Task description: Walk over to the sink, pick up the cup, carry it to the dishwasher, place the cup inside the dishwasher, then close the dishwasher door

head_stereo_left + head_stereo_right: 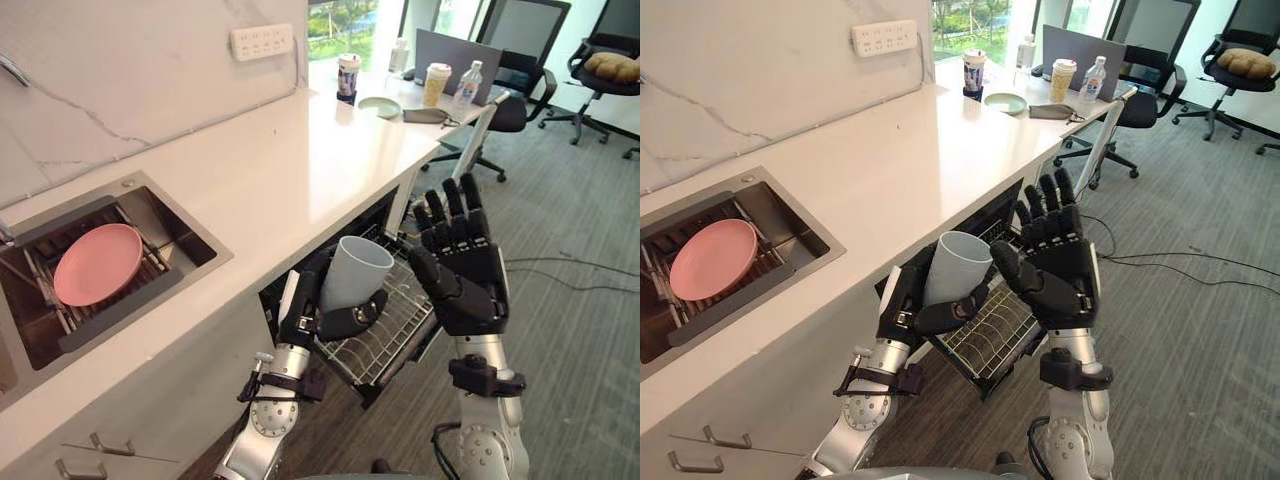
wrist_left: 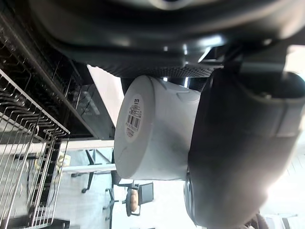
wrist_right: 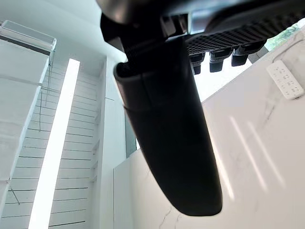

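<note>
The white countertop (image 1: 300, 170) is stretching away from the sink (image 1: 190, 262), where a pink plate (image 1: 97, 262) is lying on a drying grid. Under the counter the dishwasher (image 1: 372, 218) is standing open, its wire rack (image 1: 385, 340) pulled out towards the robot. The right hand (image 1: 465, 270) is hovering just beside the cup, palm turned to it, fingers straight and spread, gripping nothing and, as far as I can tell, not touching it. The left hand (image 1: 310, 312) is doing the carrying: fingers and thumb are curling round the lower half of the pale cup (image 1: 355, 275). The cup is sitting nearly upright, mouth up, directly over the rack's near part. I'd say the placing is coming down to handing it over to the right hand first.
</note>
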Controlling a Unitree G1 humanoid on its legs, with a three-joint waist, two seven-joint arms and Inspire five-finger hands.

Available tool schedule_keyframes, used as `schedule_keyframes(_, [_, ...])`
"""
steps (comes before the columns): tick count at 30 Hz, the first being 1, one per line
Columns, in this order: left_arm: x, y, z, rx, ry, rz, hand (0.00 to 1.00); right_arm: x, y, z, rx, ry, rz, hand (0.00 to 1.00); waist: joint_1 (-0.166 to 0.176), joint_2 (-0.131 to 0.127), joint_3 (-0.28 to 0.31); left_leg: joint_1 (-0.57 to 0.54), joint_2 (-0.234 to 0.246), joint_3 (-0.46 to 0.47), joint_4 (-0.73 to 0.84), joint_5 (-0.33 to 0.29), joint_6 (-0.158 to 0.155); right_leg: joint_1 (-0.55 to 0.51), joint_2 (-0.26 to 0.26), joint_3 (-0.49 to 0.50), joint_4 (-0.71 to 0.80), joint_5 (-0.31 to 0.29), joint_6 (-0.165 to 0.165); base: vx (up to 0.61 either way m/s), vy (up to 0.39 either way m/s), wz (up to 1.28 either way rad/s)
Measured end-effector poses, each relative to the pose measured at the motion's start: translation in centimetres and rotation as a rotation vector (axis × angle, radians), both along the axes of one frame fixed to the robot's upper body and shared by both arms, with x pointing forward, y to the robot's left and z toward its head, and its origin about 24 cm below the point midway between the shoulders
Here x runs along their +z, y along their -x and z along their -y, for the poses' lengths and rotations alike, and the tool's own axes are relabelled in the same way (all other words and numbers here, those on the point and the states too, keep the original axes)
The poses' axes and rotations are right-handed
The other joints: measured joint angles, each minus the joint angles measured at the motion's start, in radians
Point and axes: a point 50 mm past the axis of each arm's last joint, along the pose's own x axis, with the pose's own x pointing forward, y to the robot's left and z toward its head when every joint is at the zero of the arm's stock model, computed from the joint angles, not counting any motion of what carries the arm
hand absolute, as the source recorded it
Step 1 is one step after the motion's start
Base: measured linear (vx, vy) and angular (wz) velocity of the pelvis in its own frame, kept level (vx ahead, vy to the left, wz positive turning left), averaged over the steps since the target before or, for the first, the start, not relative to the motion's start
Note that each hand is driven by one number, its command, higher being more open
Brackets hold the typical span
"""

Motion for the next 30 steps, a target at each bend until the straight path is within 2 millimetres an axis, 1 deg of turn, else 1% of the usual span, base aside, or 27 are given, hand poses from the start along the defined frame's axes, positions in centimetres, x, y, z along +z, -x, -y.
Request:
schedule_keyframes(4, [0.6, -0.5, 0.0, 0.029, -0.012, 0.039, 0.00, -0.5, -0.7, -0.7, -0.010, 0.070, -0.085, 1.00, 0.002, 0.000, 0.000, 0.000, -0.007, 0.007, 0.001, 0.000, 0.005, 0.000, -0.008, -0.024, -0.002, 0.003, 0.000, -0.06, 0.008, -0.05])
schedule_keyframes(10, [0.5, -0.5, 0.2, 0.034, -0.045, 0.037, 0.00, -1.8, -1.1, -1.5, -0.024, 0.158, -0.213, 1.00, 0.002, 0.000, 0.000, -0.005, -0.007, 0.009, 0.003, 0.005, 0.002, 0.002, -0.007, -0.040, -0.020, 0.002, 0.000, -0.02, -0.019, -0.01])
schedule_keyframes(13, [0.6, -0.5, 0.3, 0.029, -0.044, 0.037, 0.00, -2.1, -1.2, -1.4, -0.035, 0.185, -0.247, 1.00, 0.002, 0.000, 0.000, -0.006, -0.008, 0.005, 0.002, 0.007, 0.000, 0.007, -0.004, -0.045, -0.026, 0.002, 0.000, -0.01, -0.016, 0.02])
schedule_keyframes(20, [0.7, -0.5, 0.5, 0.009, -0.044, 0.042, 0.00, -2.2, -1.3, -1.5, -0.021, 0.177, -0.262, 1.00, 0.003, -0.002, 0.001, -0.005, -0.007, 0.002, 0.002, 0.007, 0.000, 0.006, -0.004, -0.048, -0.027, 0.002, 0.000, -0.02, -0.008, 0.01])
schedule_keyframes(30, [1.6, 0.0, 1.5, -0.098, -0.021, 0.072, 0.00, -2.0, -1.6, -2.4, 0.059, 0.123, -0.256, 1.00, 0.004, -0.005, 0.003, -0.006, -0.009, -0.002, 0.002, 0.008, 0.002, 0.007, -0.006, -0.053, -0.027, 0.001, 0.000, 0.00, -0.001, 0.00])
